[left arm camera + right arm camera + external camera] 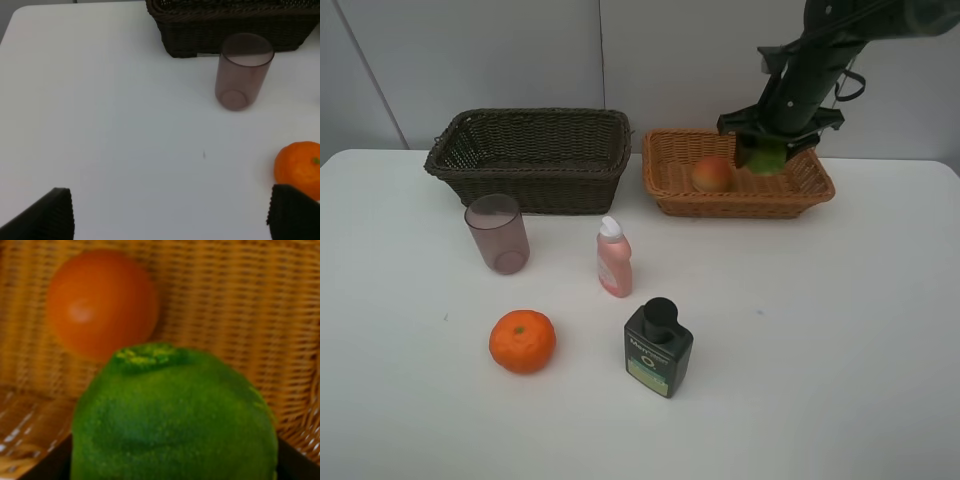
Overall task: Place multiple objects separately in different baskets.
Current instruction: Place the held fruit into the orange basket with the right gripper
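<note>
Over the tan basket (740,206) at the surface's (820,350) far edge: right jaws grasp lime (765,157), peach (712,174) already inside; left jaws released. Left to sort: cup (498,233), tangerine (522,341), pink bottle (613,260), green bottle (658,350).

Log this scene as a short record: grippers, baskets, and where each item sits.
left gripper: open, holding nothing, above the table near the tangerine
right gripper: shut on the lime, over the tan basket
tan basket: holds the peach
dark basket: no item seen inside
on the table: cup, pink bottle, green bottle, tangerine, all apart from one another
</note>
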Action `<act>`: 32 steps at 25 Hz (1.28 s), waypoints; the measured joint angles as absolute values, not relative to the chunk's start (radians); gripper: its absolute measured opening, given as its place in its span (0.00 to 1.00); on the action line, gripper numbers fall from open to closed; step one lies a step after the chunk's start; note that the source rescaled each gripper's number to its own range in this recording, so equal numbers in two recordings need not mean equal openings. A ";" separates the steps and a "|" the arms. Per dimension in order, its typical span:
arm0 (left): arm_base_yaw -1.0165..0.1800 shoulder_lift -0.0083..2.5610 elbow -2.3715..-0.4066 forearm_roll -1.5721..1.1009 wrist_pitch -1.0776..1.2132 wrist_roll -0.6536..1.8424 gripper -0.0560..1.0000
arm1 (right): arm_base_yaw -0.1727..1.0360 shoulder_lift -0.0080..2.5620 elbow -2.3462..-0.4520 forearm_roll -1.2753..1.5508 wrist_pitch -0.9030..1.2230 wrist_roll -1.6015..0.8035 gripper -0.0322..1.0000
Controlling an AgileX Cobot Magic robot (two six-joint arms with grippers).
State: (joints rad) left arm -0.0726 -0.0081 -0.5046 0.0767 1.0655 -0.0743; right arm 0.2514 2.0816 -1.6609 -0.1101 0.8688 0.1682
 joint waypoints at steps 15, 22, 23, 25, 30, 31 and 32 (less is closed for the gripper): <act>-0.073 -0.008 -0.505 0.077 1.065 -0.074 1.00 | 0.197 2.224 -1.671 -0.126 0.607 0.191 0.42; -0.073 -0.008 -0.505 0.077 1.065 -0.074 1.00 | 0.197 2.245 -1.671 -0.189 0.585 0.192 0.55; -0.073 -0.008 -0.505 0.077 1.065 -0.074 1.00 | 0.197 2.245 -1.671 -0.195 0.584 0.192 0.65; -0.073 -0.008 -0.505 0.077 1.065 -0.074 1.00 | 0.197 2.245 -1.672 -0.203 0.583 0.192 0.86; -0.073 -0.008 -0.505 0.077 1.065 -0.074 1.00 | 0.197 2.235 -1.672 -0.209 0.588 0.192 0.98; -0.073 -0.008 -0.505 0.077 1.065 -0.074 1.00 | 0.197 2.228 -1.672 -0.209 0.590 0.192 0.98; -0.073 -0.008 -0.505 0.077 1.065 -0.074 1.00 | 0.197 2.218 -1.672 -0.209 0.596 0.192 0.98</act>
State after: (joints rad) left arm -0.0726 -0.0081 -0.5046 0.0767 1.0655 -0.0743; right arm 0.1973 2.2181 -1.6722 -0.2089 0.5959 0.1917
